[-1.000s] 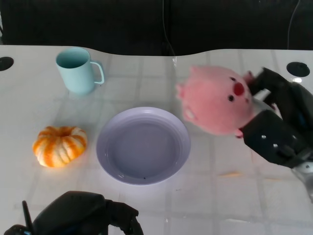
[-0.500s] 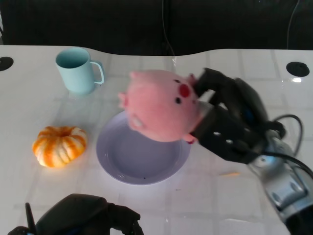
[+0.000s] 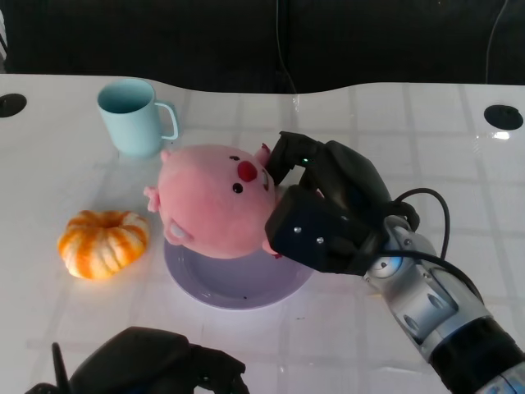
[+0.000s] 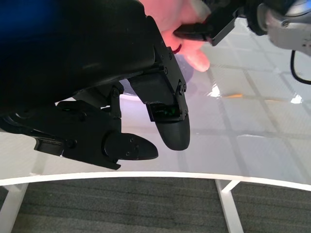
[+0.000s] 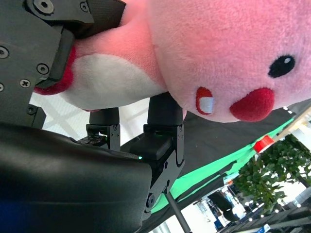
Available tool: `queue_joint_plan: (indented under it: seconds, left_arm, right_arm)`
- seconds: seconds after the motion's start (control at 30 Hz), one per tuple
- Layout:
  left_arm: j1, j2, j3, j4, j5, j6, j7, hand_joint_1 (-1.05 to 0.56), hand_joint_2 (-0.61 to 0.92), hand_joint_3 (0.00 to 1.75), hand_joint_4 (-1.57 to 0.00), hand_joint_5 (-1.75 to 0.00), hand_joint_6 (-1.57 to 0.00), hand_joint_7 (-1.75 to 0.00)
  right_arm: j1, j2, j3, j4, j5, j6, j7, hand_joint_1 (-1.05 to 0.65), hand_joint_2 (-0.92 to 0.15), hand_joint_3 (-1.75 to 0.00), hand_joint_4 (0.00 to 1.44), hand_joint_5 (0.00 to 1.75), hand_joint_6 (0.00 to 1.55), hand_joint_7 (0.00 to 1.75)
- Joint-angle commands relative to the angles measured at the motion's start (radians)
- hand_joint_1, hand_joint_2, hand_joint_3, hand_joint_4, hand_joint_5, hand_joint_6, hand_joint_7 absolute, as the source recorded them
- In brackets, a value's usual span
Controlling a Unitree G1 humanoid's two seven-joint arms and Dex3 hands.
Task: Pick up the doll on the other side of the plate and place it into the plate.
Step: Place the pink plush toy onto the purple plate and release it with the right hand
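Pink pig doll [image 3: 215,202] sits clamped in the right hand [image 3: 324,209], hanging over the lavender plate's [image 3: 238,289] left half; the left hand [image 3: 156,371], near edge, holds nothing

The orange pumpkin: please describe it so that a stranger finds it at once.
On the white table, look beside the lilac plate, on the robot's left. There sits the pumpkin, nearer than the teal mug. It alone is orange, ribbed with white stripes.
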Motion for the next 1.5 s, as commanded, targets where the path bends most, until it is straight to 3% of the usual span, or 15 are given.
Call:
queue_joint_plan:
  seconds: [0.03, 0.1, 0.13, 0.23, 0.33, 0.53, 0.8, 0.93, 1.13, 1.33, 1.5]
  left_arm:
    - [0.003, 0.002, 0.0, 0.003, 0.004, -0.009, 0.016, -0.16, 0.92, 0.22, -0.77, -1.25, -0.91, -0.59]
    - [0.003, 0.0, 0.0, 0.005, 0.004, -0.016, 0.018, -0.16, 0.92, 0.21, -0.77, -1.26, -0.92, -0.59]
    - [0.003, 0.001, 0.0, 0.008, 0.003, -0.022, 0.02, -0.16, 0.92, 0.22, -0.77, -1.26, -0.92, -0.58]
    - [0.002, 0.004, 0.0, 0.011, 0.005, -0.03, 0.021, -0.16, 0.92, 0.22, -0.76, -1.28, -0.92, -0.57]
    - [0.002, 0.0, 0.001, 0.014, 0.008, -0.033, 0.023, -0.16, 0.92, 0.22, -0.76, -1.29, -0.92, -0.56]
    - [0.006, -0.005, -0.004, 0.01, 0.019, -0.026, 0.023, -0.15, 0.92, 0.21, -0.76, -1.3, -0.93, -0.55]
    - [0.001, -0.009, -0.009, 0.013, 0.027, -0.027, 0.024, -0.15, 0.92, 0.2, -0.76, -1.29, -0.94, -0.53]
    - [-0.001, -0.015, -0.012, 0.022, 0.026, -0.031, 0.032, -0.15, 0.92, 0.18, -0.77, -1.28, -0.96, -0.51]
    - [-0.003, -0.016, -0.01, 0.034, 0.022, -0.039, 0.037, -0.14, 0.92, 0.17, -0.77, -1.3, -0.97, -0.49]
    - [-0.013, -0.021, -0.011, 0.042, 0.025, -0.021, 0.029, -0.14, 0.92, 0.21, -0.74, -1.26, -0.96, -0.47]
    - [-0.017, -0.023, -0.013, 0.04, 0.026, -0.003, 0.024, -0.15, 0.92, 0.23, -0.73, -1.24, -0.95, -0.47]
  right_arm:
    - [-0.017, -0.004, 0.012, 0.006, -0.004, -0.003, 0.018, -0.16, -0.39, -1.11, 0.79, 1.6, 0.8, 1.12]
    - [-0.015, -0.02, 0.032, -0.016, -0.016, 0.019, 0.073, -0.24, -0.67, -0.62, 0.69, 1.13, 0.78, 0.54]
    - [-0.014, -0.032, 0.046, -0.026, -0.029, 0.025, 0.098, -0.32, -0.81, -0.39, 0.57, 0.81, 0.68, 0.26]
    - [-0.012, -0.064, 0.087, -0.06, -0.073, 0.054, 0.168, -0.51, -0.91, -0.23, 0.3, 0.44, 0.42, 0.03]
    - [-0.005, -0.086, 0.11, -0.11, -0.097, 0.094, 0.237, -0.63, -0.92, -0.23, 0.17, 0.35, 0.31, 0.0]
    - [0.031, -0.151, 0.13, -0.22, -0.118, 0.104, 0.329, -0.73, -0.92, -0.1, 0.1, 0.34, 0.28, 0.0]
    - [0.115, -0.245, 0.085, -0.422, -0.083, 0.097, 0.412, -0.74, -0.92, -0.14, 0.11, 0.39, 0.3, 0.01]
    - [0.195, -0.293, 0.027, -0.552, -0.037, 0.055, 0.418, -0.69, -0.92, -0.16, 0.2, 0.48, 0.37, 0.04]
    - [0.334, -0.347, -0.072, -0.685, 0.029, -0.02, 0.391, -0.62, -0.92, -0.2, 0.35, 0.77, 0.52, 0.1]
    - [0.477, -0.364, -0.167, -0.759, 0.096, -0.09, 0.354, -0.48, -0.92, -0.14, 0.56, 0.86, 0.7, 0.17]
    - [0.589, -0.371, -0.238, -0.805, 0.137, -0.148, 0.323, -0.27, -0.9, -0.07, 0.73, 0.96, 0.84, 0.24]
